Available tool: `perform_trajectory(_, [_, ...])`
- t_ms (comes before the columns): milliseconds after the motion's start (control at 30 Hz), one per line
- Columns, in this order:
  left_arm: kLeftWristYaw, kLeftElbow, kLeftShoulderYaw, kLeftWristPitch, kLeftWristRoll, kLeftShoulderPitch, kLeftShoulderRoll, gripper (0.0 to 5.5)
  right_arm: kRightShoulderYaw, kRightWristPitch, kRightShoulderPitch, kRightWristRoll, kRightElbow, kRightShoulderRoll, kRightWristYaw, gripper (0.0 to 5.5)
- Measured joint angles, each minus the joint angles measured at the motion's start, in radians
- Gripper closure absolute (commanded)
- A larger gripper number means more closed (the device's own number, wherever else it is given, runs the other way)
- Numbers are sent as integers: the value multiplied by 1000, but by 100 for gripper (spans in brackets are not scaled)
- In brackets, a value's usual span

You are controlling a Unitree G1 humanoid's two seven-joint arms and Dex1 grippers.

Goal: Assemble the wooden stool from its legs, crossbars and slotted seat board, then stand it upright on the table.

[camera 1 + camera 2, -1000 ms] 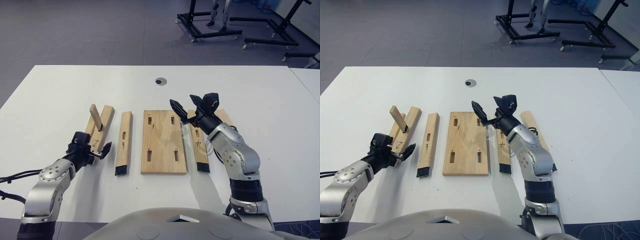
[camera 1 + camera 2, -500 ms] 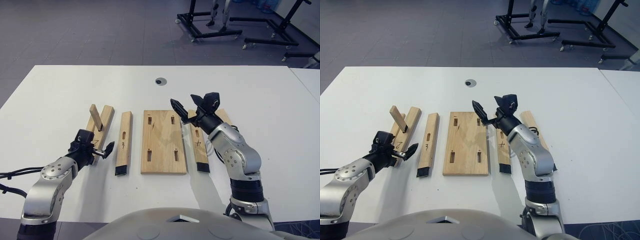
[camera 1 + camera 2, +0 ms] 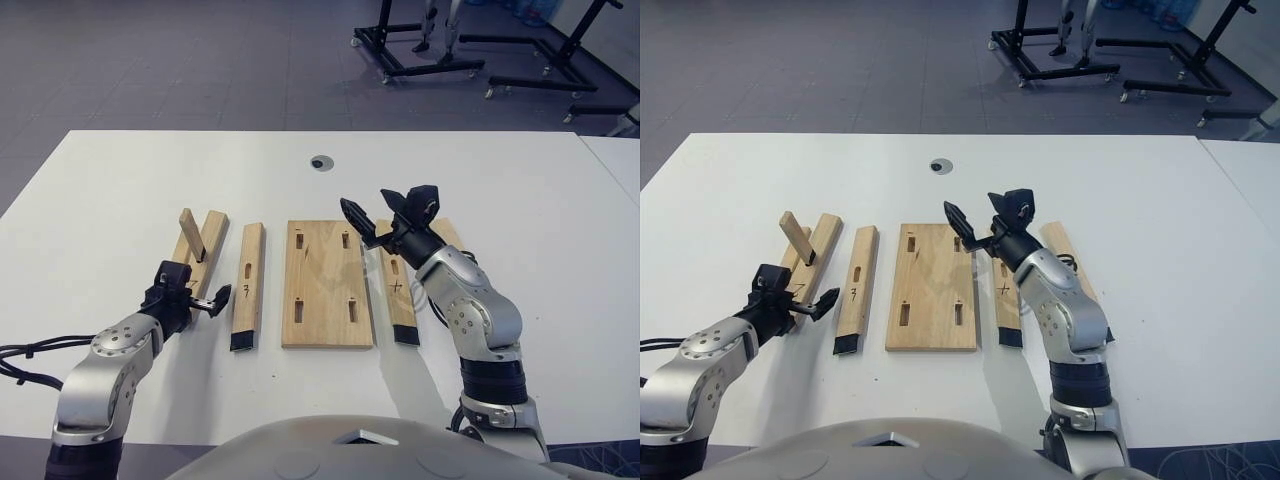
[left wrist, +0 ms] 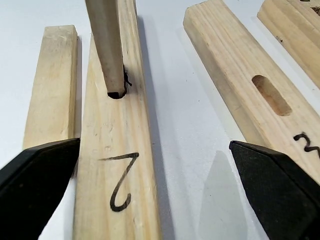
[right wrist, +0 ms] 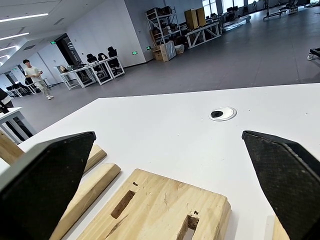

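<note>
The slotted seat board lies flat mid-table. To its left lie the leg marked 2, with a crossbar standing tilted in its slot, and a second slotted leg. My left gripper is open low over the near end of leg 2, one finger on each side. A further wooden piece lies beside that leg. Right of the board lies a leg marked with a cross, and another is partly under my right arm. My right gripper hangs open above the board's far right corner, holding nothing.
The white table has a round cable hole behind the parts. Black wheeled frames stand on the floor beyond the far edge. A cable trails off the table's left near side.
My left arm has shifted slightly to the right, with its gripper still low over leg 2's near end. The right arm and the wooden parts have not moved.
</note>
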Motion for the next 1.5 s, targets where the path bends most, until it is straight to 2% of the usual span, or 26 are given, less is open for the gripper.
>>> perform_trajectory(33, [6, 0, -15, 8, 13, -7, 10, 14, 0, 0, 0, 0, 0, 0, 0, 10])
perform_trajectory(233, [6, -3, -59, 64, 38, -49, 48, 124, 2, 0, 0, 0, 0, 1, 0, 10])
perform_trajectory(500, [4, 52, -25, 153, 77, -106, 163, 260, 4, -1, 6, 0, 0, 2, 0, 10])
perform_trajectory(667, [0, 51, -49, 155, 89, -99, 169, 335, 4, -1, 7, 0, 0, 1, -1, 10])
perform_trajectory(1133, [-51, 45, -25, 154, 48, -115, 131, 338, 2, -1, 7, 0, 0, 0, -1, 10])
perform_trajectory(1267, [-91, 33, -18, 192, -28, -244, 100, 338, -1, -1, 4, 0, 4, -1, 1, 10])
perform_trajectory(1367, [-100, 32, 36, 206, -84, -395, 73, 338, -3, -1, -16, 0, 21, -3, 6, 10])
perform_trajectory(1500, [-151, 69, 108, 183, -165, -484, 62, 338, -52, 40, -67, 62, 46, -6, 21, 10])
